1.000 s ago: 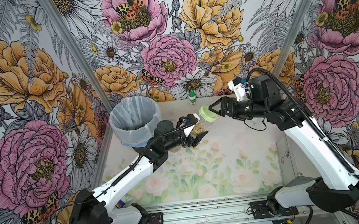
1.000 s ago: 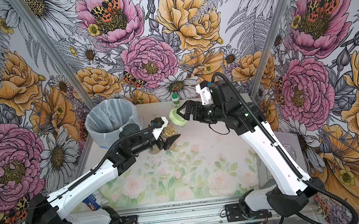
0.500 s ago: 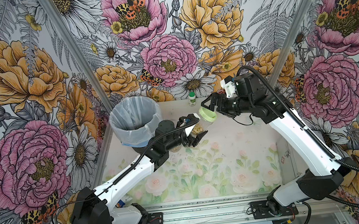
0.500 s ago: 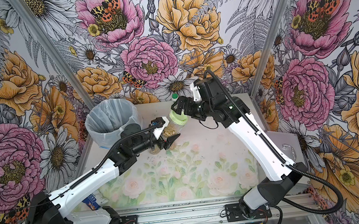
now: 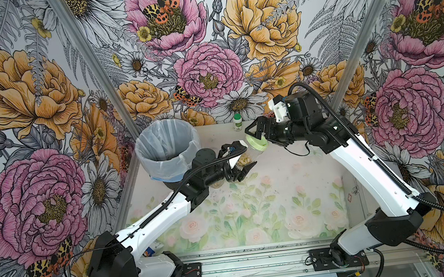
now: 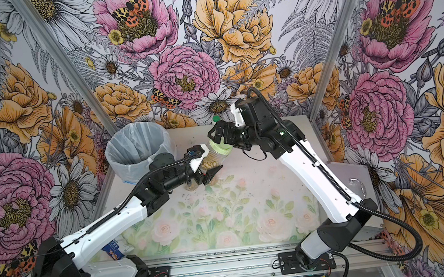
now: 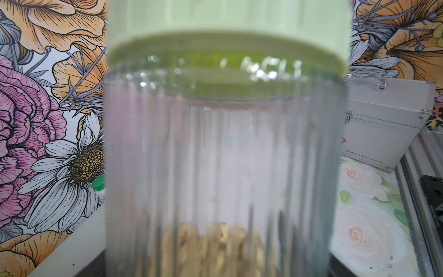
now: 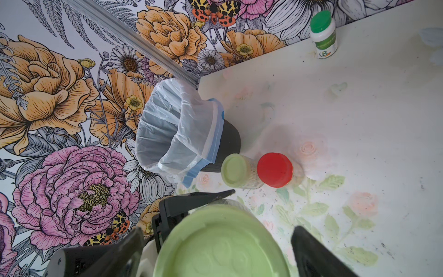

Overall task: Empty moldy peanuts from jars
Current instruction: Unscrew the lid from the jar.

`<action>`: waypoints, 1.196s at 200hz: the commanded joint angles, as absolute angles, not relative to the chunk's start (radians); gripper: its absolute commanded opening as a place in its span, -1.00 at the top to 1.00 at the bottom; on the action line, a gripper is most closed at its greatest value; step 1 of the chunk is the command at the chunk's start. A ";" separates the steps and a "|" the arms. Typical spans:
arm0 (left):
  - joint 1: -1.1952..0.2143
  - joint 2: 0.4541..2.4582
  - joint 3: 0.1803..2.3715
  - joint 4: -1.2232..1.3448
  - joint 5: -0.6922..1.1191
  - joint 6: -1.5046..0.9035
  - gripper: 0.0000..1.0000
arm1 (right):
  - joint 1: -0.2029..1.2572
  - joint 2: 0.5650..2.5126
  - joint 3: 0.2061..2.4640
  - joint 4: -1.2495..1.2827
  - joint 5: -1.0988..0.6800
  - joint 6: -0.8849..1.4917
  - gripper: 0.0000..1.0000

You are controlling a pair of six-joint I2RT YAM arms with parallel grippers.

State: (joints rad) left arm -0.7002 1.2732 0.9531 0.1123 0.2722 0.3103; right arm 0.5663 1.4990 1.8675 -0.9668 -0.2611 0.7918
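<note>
My left gripper (image 5: 245,157) is shut on a ribbed clear jar (image 5: 248,155) and holds it tilted above the table's back middle, in both top views. Moldy peanuts (image 7: 215,247) lie heaped at its low end. Its pale green lid (image 8: 223,242) is on. My right gripper (image 5: 258,138) is open and straddles that lid, with one finger (image 8: 311,254) standing clear of the rim. Two more jars stand beside the bin in the right wrist view, one with a green lid (image 8: 236,170) and one with a red lid (image 8: 275,169). My left arm mostly hides them in the top views.
A black bin with a clear liner (image 5: 167,147) stands at the back left, close to my left wrist. A small white bottle with a green cap (image 5: 237,122) is against the back wall. A silver metal case (image 7: 383,124) sits at the right edge.
My right arm has swung left, bringing its open gripper closer over the jar's lid. My left arm and the jar have stayed put.
</note>
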 commanded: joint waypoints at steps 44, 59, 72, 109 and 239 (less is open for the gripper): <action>-0.686 1.261 0.986 0.188 0.256 0.325 0.44 | 0.583 1.500 1.874 -0.953 -0.228 0.771 -0.91; -0.686 1.260 0.988 0.189 0.256 0.327 0.44 | 0.586 1.496 1.866 -0.952 -0.218 0.770 -0.91; -0.684 1.257 0.987 0.189 0.256 0.327 0.44 | 0.588 1.494 1.861 -0.952 -0.217 0.770 -0.90; -0.677 1.254 0.987 0.189 0.258 0.324 0.44 | 0.592 1.483 1.840 -0.953 -0.206 0.768 -0.89; -0.631 1.216 0.966 0.220 0.283 0.283 0.45 | 0.598 1.442 1.802 -0.951 -0.199 0.758 -0.82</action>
